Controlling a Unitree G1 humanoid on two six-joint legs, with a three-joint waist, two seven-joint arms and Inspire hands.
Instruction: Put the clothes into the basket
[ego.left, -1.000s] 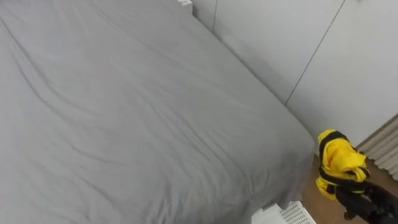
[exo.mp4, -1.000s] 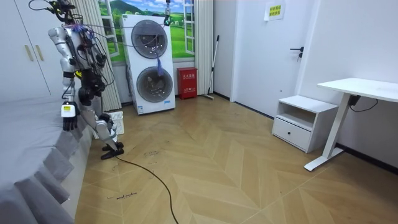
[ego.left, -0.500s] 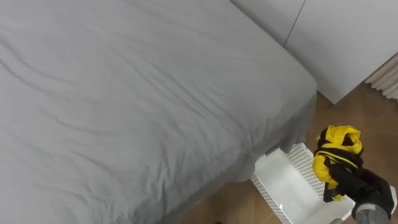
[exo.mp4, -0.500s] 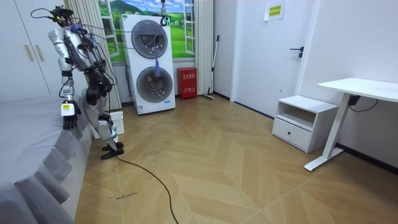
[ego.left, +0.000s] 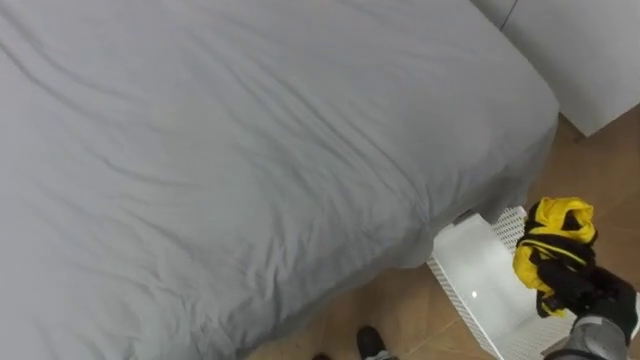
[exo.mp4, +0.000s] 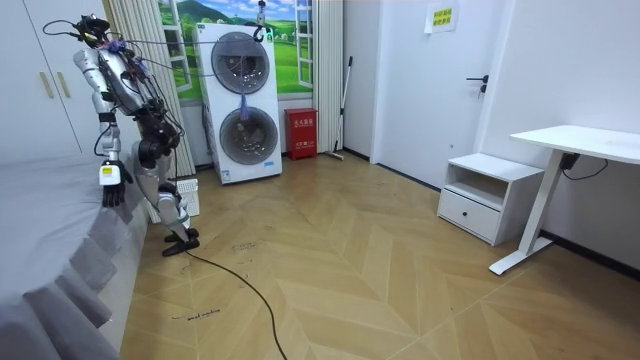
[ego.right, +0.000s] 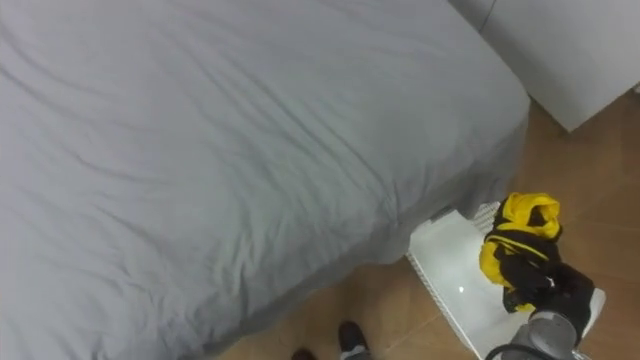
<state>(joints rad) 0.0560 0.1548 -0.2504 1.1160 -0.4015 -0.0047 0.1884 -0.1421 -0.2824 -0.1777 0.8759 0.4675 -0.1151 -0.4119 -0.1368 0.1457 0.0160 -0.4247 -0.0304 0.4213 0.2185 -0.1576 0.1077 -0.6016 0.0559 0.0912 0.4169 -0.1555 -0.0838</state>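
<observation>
Crumpled yellow-and-black garment (ego.left: 558, 232), clutched in curled right hand (ego.left: 588, 290), above white slatted basket (ego.left: 478, 285)

grey bed (ego.left: 220, 150) | stacked washers (exo.mp4: 247, 105) by red box (exo.mp4: 301, 133) | nightstand (exo.mp4: 485, 195) beside white desk (exo.mp4: 585, 145) | wooden floor (exo.mp4: 380, 280)

Soft, even light falls on the grey bed sheet (ego.left: 220, 150); its wrinkles give faint shadows. A darker shadow lies under its edge. The white plastic basket (ego.left: 476, 272) carries a small glare spot; the wooden herringbone floor (exo.mp4: 380, 250) shines palely.
</observation>
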